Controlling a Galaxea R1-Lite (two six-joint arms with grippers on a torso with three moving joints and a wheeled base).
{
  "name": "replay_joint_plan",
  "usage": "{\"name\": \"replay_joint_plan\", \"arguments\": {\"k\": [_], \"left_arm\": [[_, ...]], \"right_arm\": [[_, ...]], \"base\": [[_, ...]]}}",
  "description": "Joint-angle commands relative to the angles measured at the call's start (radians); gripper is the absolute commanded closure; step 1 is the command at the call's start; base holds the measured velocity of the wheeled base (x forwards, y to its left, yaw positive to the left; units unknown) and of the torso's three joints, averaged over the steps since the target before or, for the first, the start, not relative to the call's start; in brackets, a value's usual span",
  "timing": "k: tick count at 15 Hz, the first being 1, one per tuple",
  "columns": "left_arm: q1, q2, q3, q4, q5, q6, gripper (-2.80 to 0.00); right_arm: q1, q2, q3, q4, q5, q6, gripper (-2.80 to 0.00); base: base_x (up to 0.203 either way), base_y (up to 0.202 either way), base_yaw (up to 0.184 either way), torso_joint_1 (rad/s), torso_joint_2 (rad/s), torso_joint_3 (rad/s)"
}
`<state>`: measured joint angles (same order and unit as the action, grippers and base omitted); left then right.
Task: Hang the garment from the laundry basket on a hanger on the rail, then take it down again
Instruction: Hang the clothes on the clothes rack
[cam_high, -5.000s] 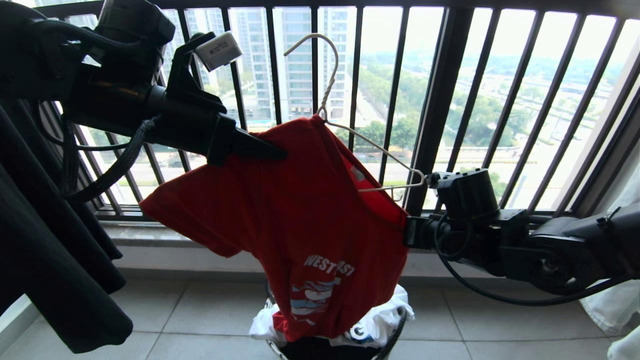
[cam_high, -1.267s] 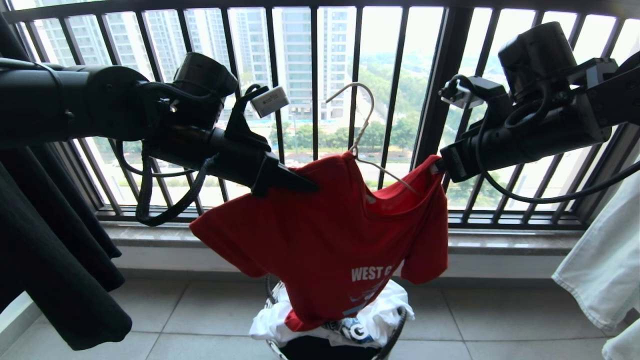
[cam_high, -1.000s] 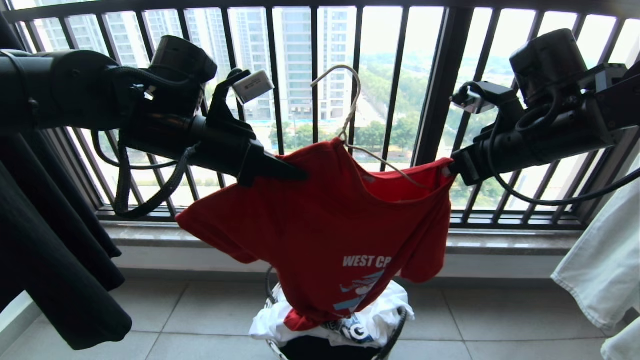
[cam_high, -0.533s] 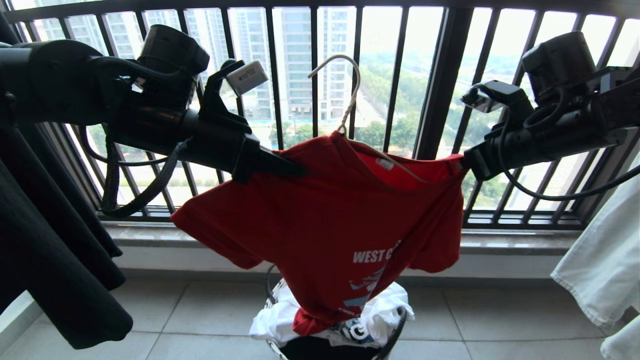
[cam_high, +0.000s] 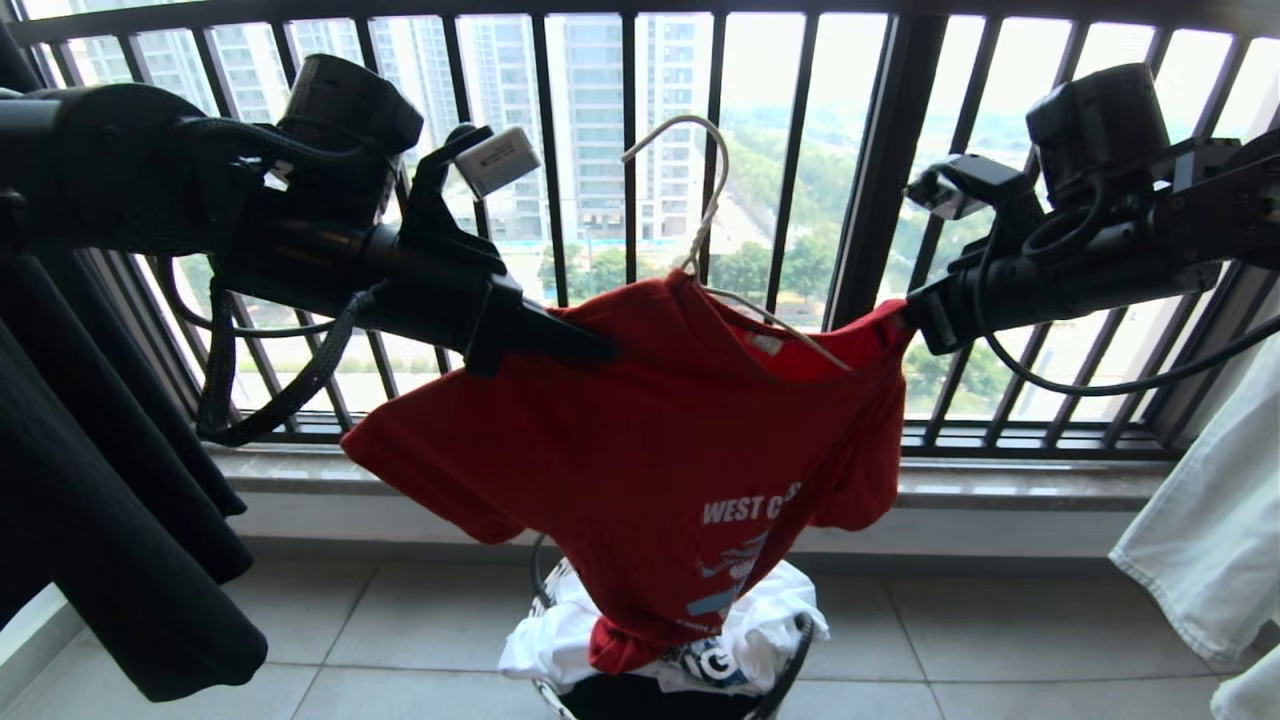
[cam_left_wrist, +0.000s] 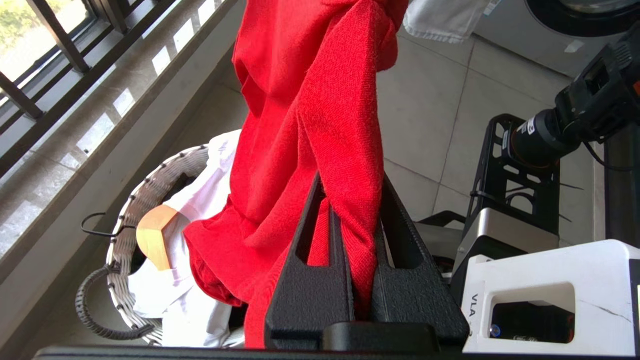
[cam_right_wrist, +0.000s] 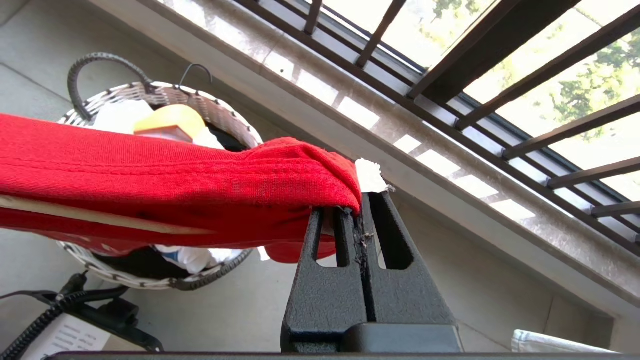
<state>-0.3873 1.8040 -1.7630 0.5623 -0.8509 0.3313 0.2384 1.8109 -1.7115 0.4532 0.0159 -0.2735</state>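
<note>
We see the red garment (cam_high: 640, 450) stretched in the air between both arms, in front of the barred window railing (cam_high: 870, 200) and above the laundry basket (cam_left_wrist: 150, 185). Our left claw (cam_high: 590, 345) is clamped tight on one shoulder of the shirt, our right claw (cam_high: 905, 312) pinched on the other. The white hanger (cam_high: 700, 200) sits in the neckline, its hook standing free.

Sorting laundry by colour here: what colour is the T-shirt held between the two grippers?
Red, with white lettering on the garment; the head view shows it best.
</note>
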Motion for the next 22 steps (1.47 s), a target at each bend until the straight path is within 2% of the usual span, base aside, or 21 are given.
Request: {"name": "replay_joint_plan", "arguments": {"k": [1, 6, 7, 9, 11, 15, 22], "left_arm": [[-0.013, 0.010, 0.002, 0.002, -0.003, 0.003, 0.00], [-0.015, 0.052, -0.018, -0.001, 0.004, 0.000, 0.00], [-0.015, 0.063, -0.026, -0.001, 0.013, 0.000, 0.00], [-0.013, 0.090, -0.054, -0.001, 0.073, -0.001, 0.00], [-0.007, 0.093, -0.066, -0.001, 0.085, -0.003, 0.00], [0.019, 0.049, -0.055, -0.001, 0.084, -0.003, 0.00], [0.019, 0.031, -0.043, -0.001, 0.084, -0.001, 0.00]], "right_arm": [[0.017, -0.001, -0.002, 0.002, -0.001, -0.008, 0.00], [0.075, -0.015, -0.007, -0.004, 0.000, -0.010, 0.00], [0.090, -0.020, -0.007, -0.004, 0.000, -0.010, 0.00], [0.119, -0.036, -0.007, -0.002, -0.008, -0.010, 0.00], [0.136, -0.045, -0.007, -0.002, -0.041, -0.011, 0.00], [0.108, -0.045, -0.005, -0.002, -0.050, -0.012, 0.00], [0.065, -0.035, 0.000, -0.004, -0.048, -0.026, 0.00]], "base": [[0.000, 0.000, 0.000, 0.000, 0.00, 0.000], [0.000, 0.000, 0.000, 0.000, 0.00, 0.000], [0.000, 0.000, 0.000, 0.000, 0.00, 0.000], [0.000, 0.000, 0.000, 0.000, 0.00, 0.000], [0.000, 0.000, 0.000, 0.000, 0.00, 0.000], [0.000, 0.000, 0.000, 0.000, 0.00, 0.000], [0.000, 0.000, 0.000, 0.000, 0.00, 0.000]]}}
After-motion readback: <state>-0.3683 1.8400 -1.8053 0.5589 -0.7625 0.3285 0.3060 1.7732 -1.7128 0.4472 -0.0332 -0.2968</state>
